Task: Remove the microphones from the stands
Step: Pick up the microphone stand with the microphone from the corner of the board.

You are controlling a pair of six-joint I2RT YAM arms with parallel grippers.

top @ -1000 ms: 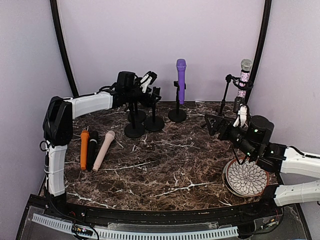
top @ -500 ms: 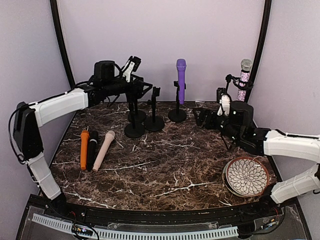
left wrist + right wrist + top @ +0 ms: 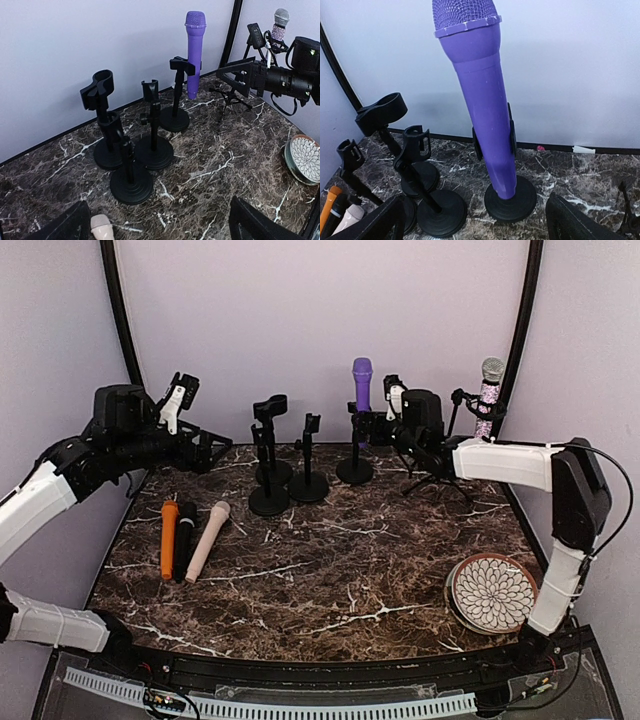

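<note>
A purple microphone (image 3: 361, 390) stands upright in the clip of a black round-based stand (image 3: 354, 471) at the back centre. My right gripper (image 3: 374, 426) hovers just right of it, open, with nothing between its fingers. In the right wrist view the purple microphone (image 3: 481, 100) fills the middle, straight ahead of the open gripper (image 3: 477, 222). A glittery silver-headed microphone (image 3: 488, 392) sits on a tripod stand at the back right. My left gripper (image 3: 208, 448) is open and empty at the far left, away from the stands; in its own view the gripper (image 3: 160, 227) shows the black stands and the purple microphone beyond its fingertips.
Three empty black stands (image 3: 270, 455) cluster left of the purple microphone. Orange (image 3: 168, 538), black (image 3: 186, 540) and beige (image 3: 207, 540) microphones lie side by side at the left. A patterned plate (image 3: 492, 592) sits front right.
My left arm has pulled back leftward from the empty stands. My right arm has swung from beside the plate up to the back, next to the purple microphone.
</note>
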